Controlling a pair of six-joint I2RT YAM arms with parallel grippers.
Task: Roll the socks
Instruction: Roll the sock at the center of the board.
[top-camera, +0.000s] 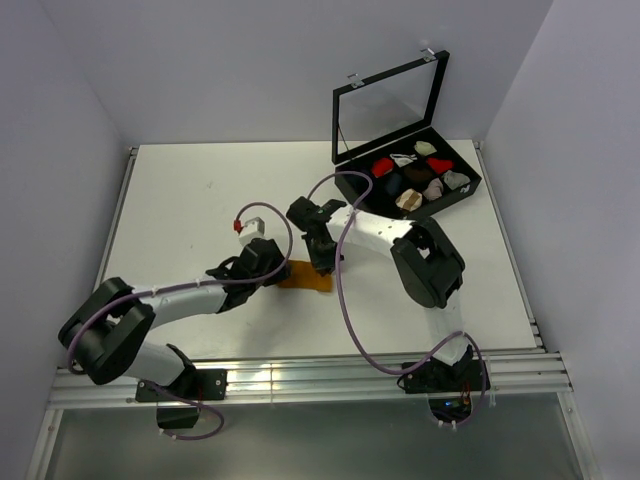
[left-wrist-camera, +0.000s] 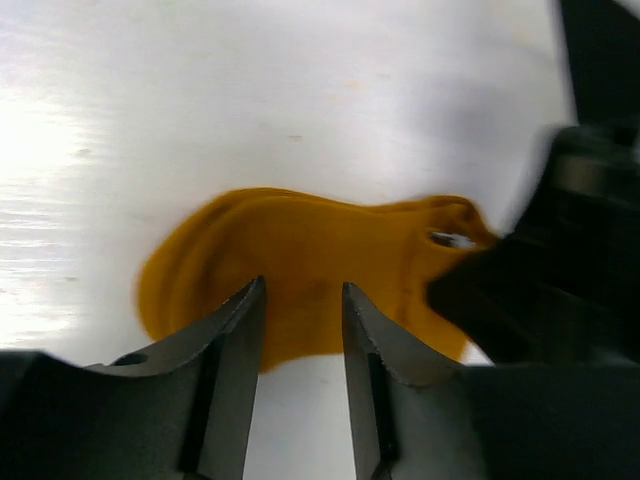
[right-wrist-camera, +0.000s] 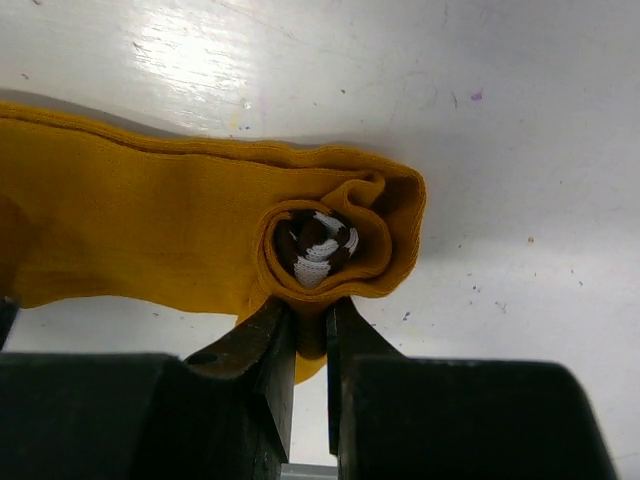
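A mustard-orange sock lies flat on the white table between the two arms. In the right wrist view one end of the sock is curled into a roll, with the dark white-striped cuff at the roll's core. My right gripper is shut on the fabric at the near side of that roll. The left gripper is open, its tips over the near edge of the sock at the other end, with nothing between the jaws. The right gripper shows there as a dark blur at the sock's right end.
An open black case with several small sock bundles stands at the back right, its lid upright. White walls close in the table at the left, back and right. A metal rail runs along the near edge.
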